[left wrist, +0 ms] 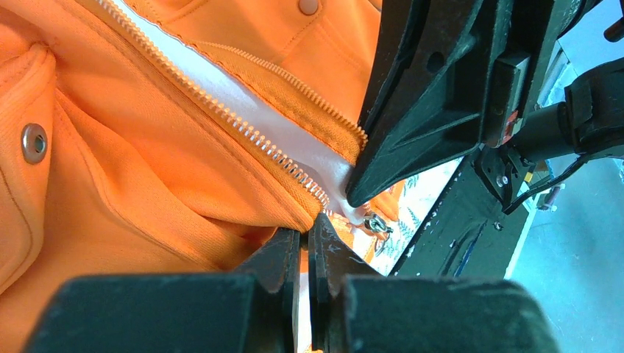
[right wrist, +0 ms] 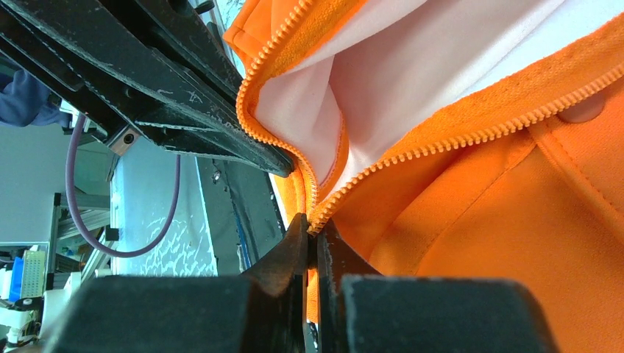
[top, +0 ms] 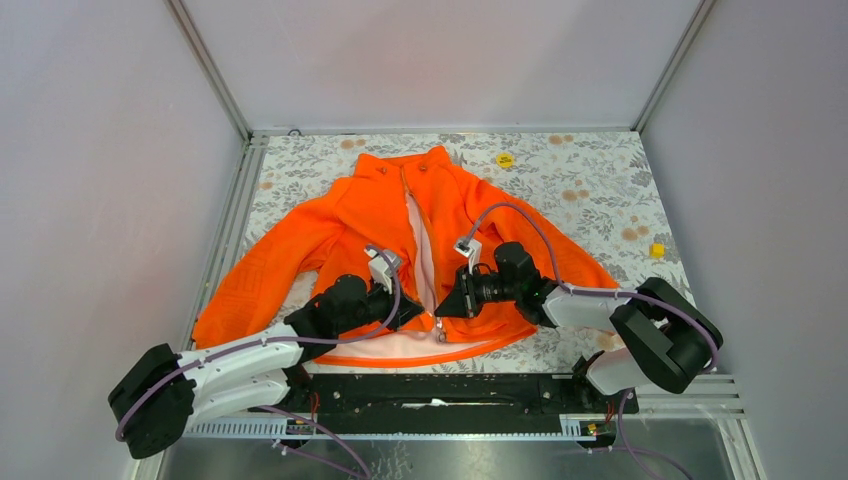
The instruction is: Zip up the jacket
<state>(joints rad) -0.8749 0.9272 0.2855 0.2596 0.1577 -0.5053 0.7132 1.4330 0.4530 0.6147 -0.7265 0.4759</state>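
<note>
– Fingertips (left wrist: 283, 257) of my left gripper (left wrist: 307, 234) are crowding the bottom of the left wrist view lol. They're squeezing together on the jacket (left wrist: 147, 191) right at its lower end, where one row of zipper teeth (left wrist: 243, 132) is running out.

– And the other one?

– Same deal. My right gripper (right wrist: 313, 229) is pinching the orange fabric at the foot of the zipper, and its black body is looming just beside my left one.

– Where's the jacket lying though?

– It's lying front-up on the floral table (top: 590, 185), with the collar (top: 405, 160) pointing to the far side, the lower end sitting nearest me and the sleeves spreading out both ways. Its front is gaping open, with the white lining (top: 420, 250) showing through the gap. Down between my two grippers some small metal piece (left wrist: 377, 224) is sitting. Can't tell whether it's the slider.
</note>
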